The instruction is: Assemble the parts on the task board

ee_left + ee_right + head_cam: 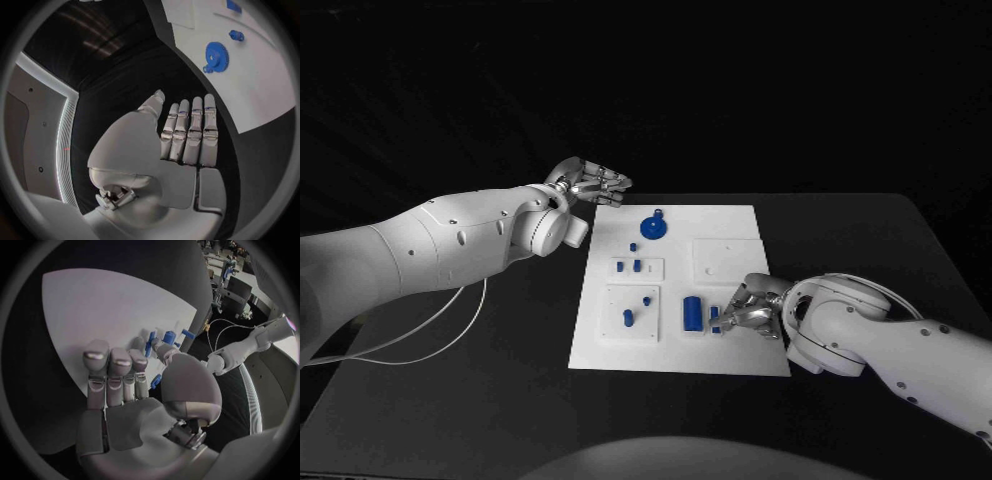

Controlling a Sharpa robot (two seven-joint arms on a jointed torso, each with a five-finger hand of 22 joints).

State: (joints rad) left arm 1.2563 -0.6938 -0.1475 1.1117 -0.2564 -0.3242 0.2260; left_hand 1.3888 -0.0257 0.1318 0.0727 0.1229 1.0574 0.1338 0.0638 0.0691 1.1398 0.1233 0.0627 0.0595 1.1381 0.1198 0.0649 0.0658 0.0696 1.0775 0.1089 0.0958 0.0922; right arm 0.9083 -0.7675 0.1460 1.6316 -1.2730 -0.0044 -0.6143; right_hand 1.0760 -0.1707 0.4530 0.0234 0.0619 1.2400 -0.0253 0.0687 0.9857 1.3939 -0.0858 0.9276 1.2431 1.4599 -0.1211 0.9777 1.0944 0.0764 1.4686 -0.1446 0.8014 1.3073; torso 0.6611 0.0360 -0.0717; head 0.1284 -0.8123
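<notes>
1. Head view: the white task board [733, 225] is lying in the middle of the black surface [473, 400]. The left hand [593, 184] is hovering just beyond the board's far left corner, its fingers fairly straight and holding nothing. The right hand [750, 310] is reaching over the board's near right part, its fingertips hovering beside a small blue part [715, 318]; I cannot tell whether it is pinching it. A blue cylinder [691, 312] is lying just left of that hand, and a blue gear [652, 226] is sitting near the board's far edge.

2. Left wrist view: the left hand [181, 137] is showing its fingers straight and side by side, gripping nothing. The gear [217, 56] is resting on the board [262, 85] well beyond the fingertips.

3. Right wrist view: the right hand [134, 385] is bending over the board [106, 305], with small blue parts [152, 340] clustering at its fingertips; the grip is hidden.
</notes>
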